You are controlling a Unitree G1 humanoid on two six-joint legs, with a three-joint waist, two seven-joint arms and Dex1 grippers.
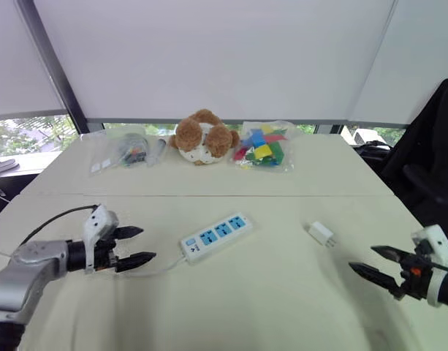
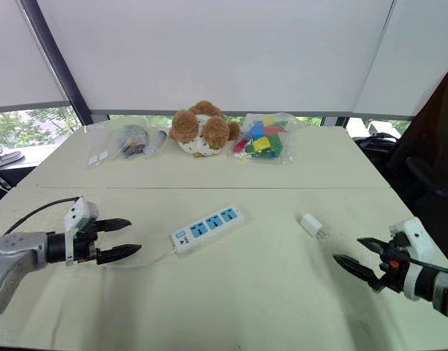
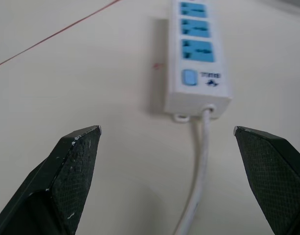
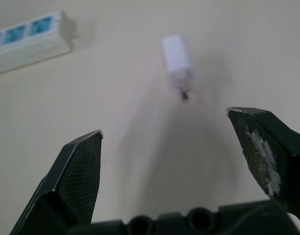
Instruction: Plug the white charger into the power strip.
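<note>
While white charger (image 1: 321,233) lies apart from power strip (image 1: 216,237), left end effector (image 1: 147,244) and right end effector (image 1: 361,257) gape wide, empty.

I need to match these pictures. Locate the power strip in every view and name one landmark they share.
Left eye view: power strip left of centre, between left gripper and white charger.
Right eye view: power strip again left of centre.
Left wrist view: power strip just ahead of the open fingers, cord end nearest.
Right wrist view: power strip far beyond right gripper, off to the charger's side.
Shared landmark: the cream table.
</note>
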